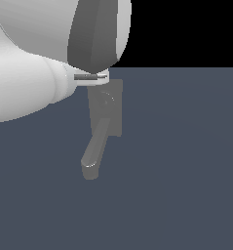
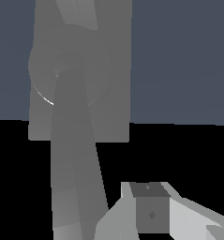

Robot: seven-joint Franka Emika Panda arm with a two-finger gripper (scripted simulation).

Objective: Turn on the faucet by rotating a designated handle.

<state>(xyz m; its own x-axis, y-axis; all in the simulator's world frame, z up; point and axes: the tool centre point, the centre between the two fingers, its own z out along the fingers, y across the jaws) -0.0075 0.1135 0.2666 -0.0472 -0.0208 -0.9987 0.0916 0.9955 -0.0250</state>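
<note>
wrist view shows just one finger of the gripper [image 2: 153,213] poking in at the edge, a pale block with a dark pad, so i honestly can't tell if it's spread wide or pinched narrow. nothing looks caught in it. it sits just beside the long grey bar running up the frame, apparently not touching it.

that bar comes off a round hub on the faucet [image 2: 113,93], which has a flat block base. whether it's the handle or the spout from this angle — i can't say, they overlap.

in the exterior view the arm [image 1: 35,73] covers the far end of the faucet, and a thin dark bar sticks out right at the wrist, which is probably the gripper's own tip [image 1: 85,76]. the thick spout [image 1: 94,154] points toward the camera across the blue-grey floor [image 1: 186,171].

handling guess: rigid metal-like stuff, won't flex or break, smooth so fingers could slide. it only swings around its hub, so i'd push or pinch near the free tip for leverage, flat sides between the pads.
</note>
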